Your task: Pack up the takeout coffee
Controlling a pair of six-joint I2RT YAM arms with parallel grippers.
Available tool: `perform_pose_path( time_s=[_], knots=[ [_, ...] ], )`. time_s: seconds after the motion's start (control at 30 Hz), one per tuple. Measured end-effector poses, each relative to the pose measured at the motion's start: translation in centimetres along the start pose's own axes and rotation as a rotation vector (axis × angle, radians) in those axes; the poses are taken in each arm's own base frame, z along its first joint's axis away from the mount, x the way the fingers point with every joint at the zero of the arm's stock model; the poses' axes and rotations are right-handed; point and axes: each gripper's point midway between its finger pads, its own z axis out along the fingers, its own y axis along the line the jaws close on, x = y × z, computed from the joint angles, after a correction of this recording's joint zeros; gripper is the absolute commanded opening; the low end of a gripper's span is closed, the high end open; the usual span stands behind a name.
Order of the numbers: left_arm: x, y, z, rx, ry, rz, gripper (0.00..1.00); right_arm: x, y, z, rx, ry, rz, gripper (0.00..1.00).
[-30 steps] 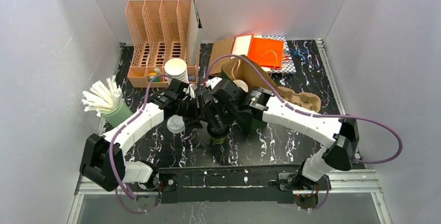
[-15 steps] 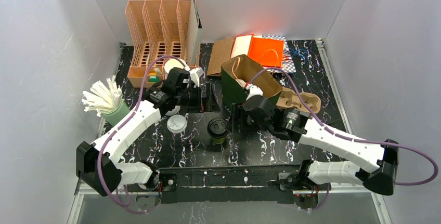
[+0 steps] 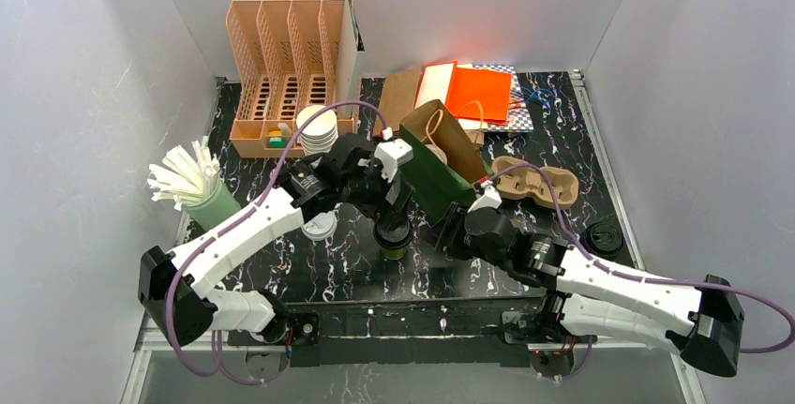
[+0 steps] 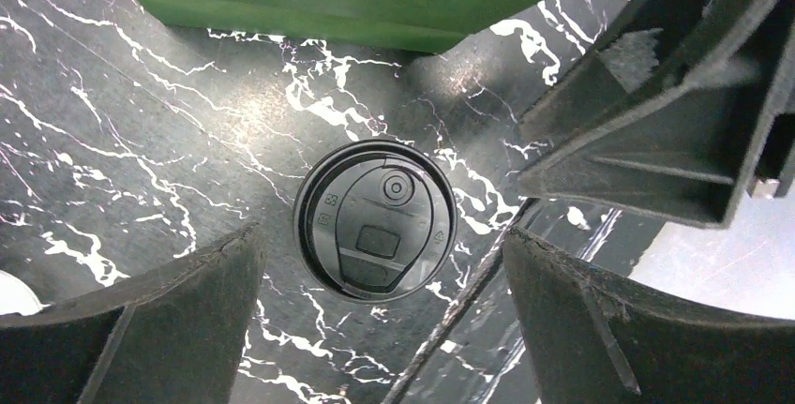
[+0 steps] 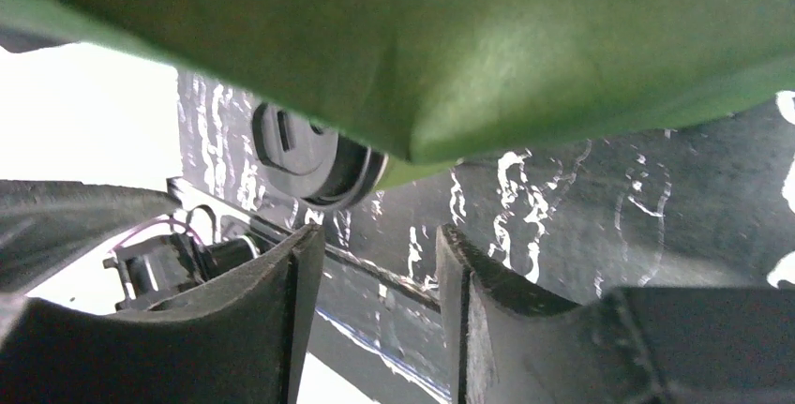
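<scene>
1. Currently the olive-green paper coffee cup with a black plastic lid [image 3: 393,238] stands upright on the black marbled table [image 3: 281,268]. It is just beside the green paper bag with a brown inside [image 3: 433,177], not in it.
2. Left end effector [image 4: 380,277] hovers above the lid, fingers spread wide on either side, gripping nothing.
3. Right end effector [image 5: 380,277] sits low by the bag's near wall, fingers slightly parted and empty. Contact with the bag: cannot tell.
4. Progress, my read: lid is on and bag stands open, so prep looks done. Packing itself already started.
5. Left to do: grasp cup, lift it, lower it upright into the bag.
</scene>
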Motion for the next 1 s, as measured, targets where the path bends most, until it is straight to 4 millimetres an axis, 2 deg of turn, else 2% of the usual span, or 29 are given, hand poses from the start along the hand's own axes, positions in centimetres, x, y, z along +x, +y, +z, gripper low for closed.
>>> perform_pose_path(
  time_s=[0.1,0.27,0.47,0.8,0.87,1.0],
  knots=[
    [0.4,-0.2,0.2,0.013,0.018,0.078,0.96,0.3,0.0,1.1,-0.049,-0.024,0.053,0.52],
    [1.4,-0.4,0.7,0.027,0.068,0.150,0.98,1.0,-1.3,2.0,-0.094,-0.050,0.130,0.49],
    [2.6,-0.3,0.6,0.036,0.119,0.192,0.98,0.3,0.1,2.3,-0.169,-0.080,0.177,0.49],
    [4.4,-0.2,2.4,0.069,0.215,0.188,0.97,0.1,0.8,3.7,-0.149,-0.075,0.156,0.46],
    [4.5,-0.2,2.5,0.069,0.218,0.188,0.97,0.0,0.9,3.6,-0.146,-0.075,0.145,0.52],
    [4.4,-0.2,2.6,0.068,0.218,0.188,0.97,-0.5,1.8,2.9,-0.145,-0.065,0.090,0.79]
  ],
)
